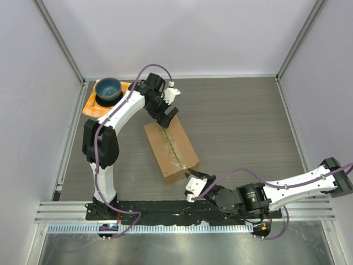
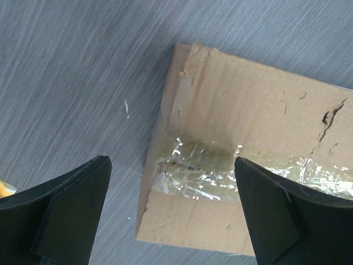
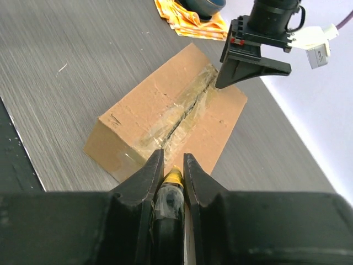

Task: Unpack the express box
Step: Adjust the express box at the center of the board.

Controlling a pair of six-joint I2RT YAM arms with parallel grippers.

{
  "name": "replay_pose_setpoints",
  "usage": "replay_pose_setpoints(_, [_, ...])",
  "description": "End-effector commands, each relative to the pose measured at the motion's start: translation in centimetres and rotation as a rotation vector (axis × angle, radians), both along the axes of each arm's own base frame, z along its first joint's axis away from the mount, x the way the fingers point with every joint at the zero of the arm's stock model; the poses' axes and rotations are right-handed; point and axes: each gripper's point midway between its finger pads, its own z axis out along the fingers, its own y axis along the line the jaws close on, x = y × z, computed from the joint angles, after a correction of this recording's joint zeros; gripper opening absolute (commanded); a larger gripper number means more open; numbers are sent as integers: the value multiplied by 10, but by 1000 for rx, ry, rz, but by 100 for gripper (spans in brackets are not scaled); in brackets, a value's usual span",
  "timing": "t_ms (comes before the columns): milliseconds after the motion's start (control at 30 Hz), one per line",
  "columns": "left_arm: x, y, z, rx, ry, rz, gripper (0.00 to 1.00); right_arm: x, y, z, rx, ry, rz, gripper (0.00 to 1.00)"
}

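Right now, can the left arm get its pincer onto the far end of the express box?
Probably yes. The left pincer hangs open over that end of the express box, nothing between them; the right pincer, shut on a yellow-tipped tool, is at the opposite end.

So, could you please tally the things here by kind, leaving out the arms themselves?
Brown rectangular cardboard box, taped seam: 1
Blue round bowl: 1
Black round dish: 1
Orange cloth: 1
Yellow-tipped tool in the right gripper: 1
Total: 5
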Motion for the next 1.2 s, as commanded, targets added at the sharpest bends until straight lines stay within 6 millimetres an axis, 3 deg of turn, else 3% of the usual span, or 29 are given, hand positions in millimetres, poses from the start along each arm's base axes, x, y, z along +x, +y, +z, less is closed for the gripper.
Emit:
replay_pose_setpoints(0, [-3, -11, -11, -5, 8, -62, 98, 5, -7, 8, 202, 124, -102, 1])
replay_pose_setpoints(100, [-14, -3, -16, -30, 69, -53, 94, 12, -21, 7, 356, 241, -208, 1])
replay_pose_setpoints(300, [-37, 26, -27, -59, 165, 3, 85, 15, -46, -13, 648, 517, -297, 1])
replay_pose_setpoints(467, [-68, 33, -30, -76, 218, 12, 84, 19, -59, -42, 732, 627, -330, 1])
replay_pose_setpoints(767, [-128, 42, -9, -105, 367, 17, 85, 62, -56, -74, 739, 786, -449, 1])
replay_pose_setpoints(867, [-131, 52, 1, -71, 308, -13, 90, 65, -52, -79, 723, 823, -449, 1])
replay_pose_setpoints(900, [-127, 58, 2, -39, 273, -12, 100, 65, -51, -78, 726, 825, -449, 1])
replay_pose_setpoints(1033, [-110, 61, 32, -35, 109, -75, 100, 72, -52, -73, 740, 811, -463, 1])
replay_pose_setpoints(1167, [-116, 47, 59, -65, 49, -192, 100, 79, -55, -73, 745, 801, -486, 1])
